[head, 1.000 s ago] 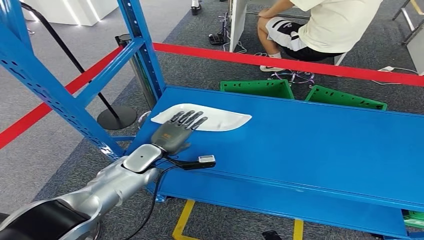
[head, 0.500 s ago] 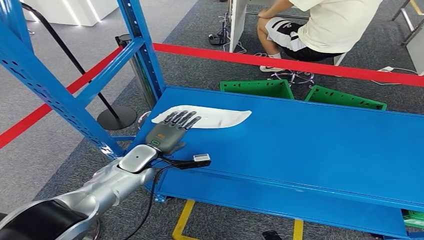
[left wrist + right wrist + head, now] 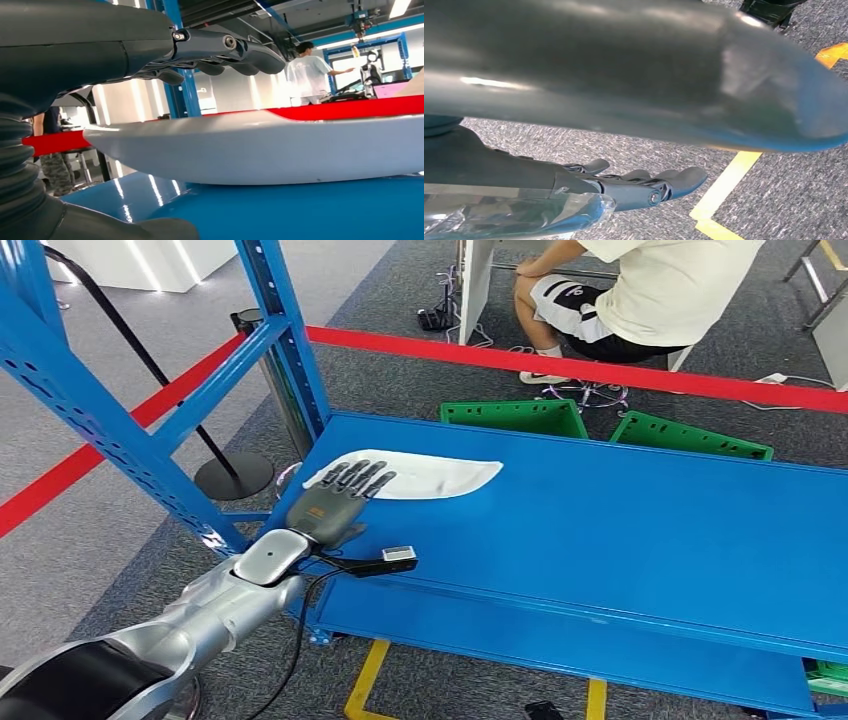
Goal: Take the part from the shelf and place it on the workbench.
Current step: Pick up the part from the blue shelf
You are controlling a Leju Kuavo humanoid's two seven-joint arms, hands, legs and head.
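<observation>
The part (image 3: 432,477) is a flat, white, elongated shell lying on the blue shelf board (image 3: 620,540) near its left end. My left hand (image 3: 335,502) hovers flat over the part's near left end, with its fingers stretched out, spread, and gripping nothing. In the left wrist view the part (image 3: 260,150) lies on the blue board, and the fingers (image 3: 225,47) are just above it with a gap between them. My right hand (image 3: 644,186) hangs over grey carpet with its fingers loosely extended and nothing in them.
Blue shelf uprights (image 3: 285,340) stand at the left, close to my left arm. Behind the shelf run a red barrier tape (image 3: 560,365) on a black stanchion base (image 3: 233,475), two green crates (image 3: 515,415) and a seated person (image 3: 640,300). Yellow floor lines (image 3: 365,680) lie below.
My left hand has drawn back slightly toward me and to the left, so its fingers cover less of the white part. The part has shifted slightly.
</observation>
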